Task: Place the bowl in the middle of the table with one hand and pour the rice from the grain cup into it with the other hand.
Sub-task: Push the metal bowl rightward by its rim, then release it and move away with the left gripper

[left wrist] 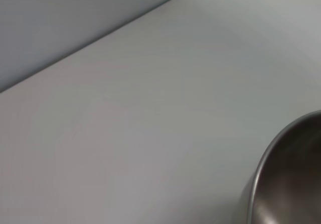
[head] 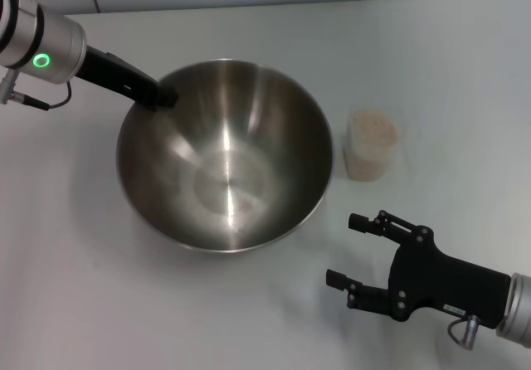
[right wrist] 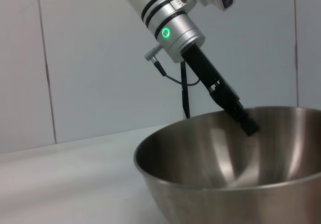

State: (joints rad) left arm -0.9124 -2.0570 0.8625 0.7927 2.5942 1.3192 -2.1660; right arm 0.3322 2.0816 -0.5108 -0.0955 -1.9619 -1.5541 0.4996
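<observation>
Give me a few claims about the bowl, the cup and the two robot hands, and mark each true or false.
1. The bowl already has rice in it. False: its inside is bare metal.
2. The grain cup stands upright beside the bowl, full of rice. True.
3. The left gripper is at the bowl's rim. True.
4. The right gripper holds the cup. False: its jaws are open and empty, apart from the cup, above the table.

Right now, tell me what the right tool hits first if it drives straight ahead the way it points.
Likely the steel bowl: the open right tool points at its near wall. The rice cup sits off that line.
</observation>
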